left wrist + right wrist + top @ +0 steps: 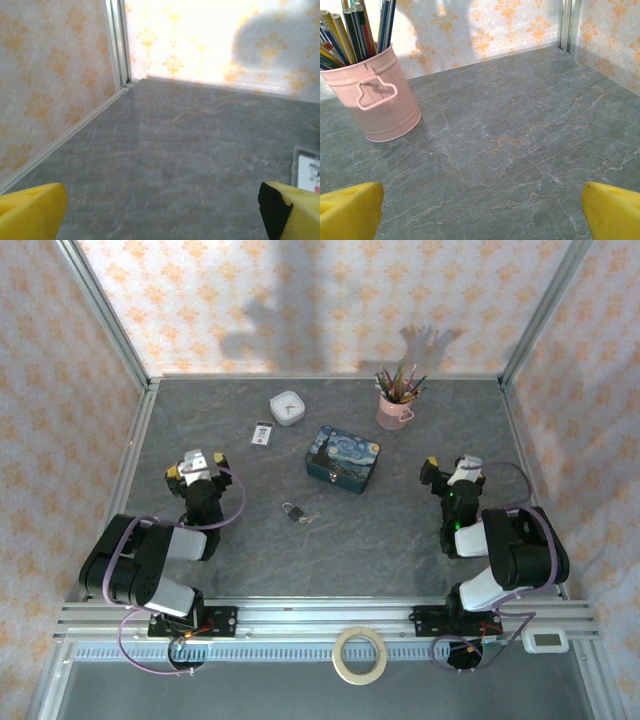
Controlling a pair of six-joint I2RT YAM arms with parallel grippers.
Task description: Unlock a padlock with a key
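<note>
Left gripper point(197, 466): yellow-padded fingers point(30, 210) spread wide, nothing between them, over bare grey stone-look tabletop point(400, 540). Right gripper point(455, 472): likewise spread and empty, facing pink metal pencil bucket point(380, 100).

Tiny dark grey metal padlock point(291, 510) lies flat between the arms. Thin silvery key point(308, 518) is just beside it; contact too small to tell.

Risks:
- Broad pads may shove the flat key along the slick top instead of lifting it.
- Padlock may skid or spin if not pinned.
- Blue painted tin box point(343, 459) nearby crowds the approach.
</note>
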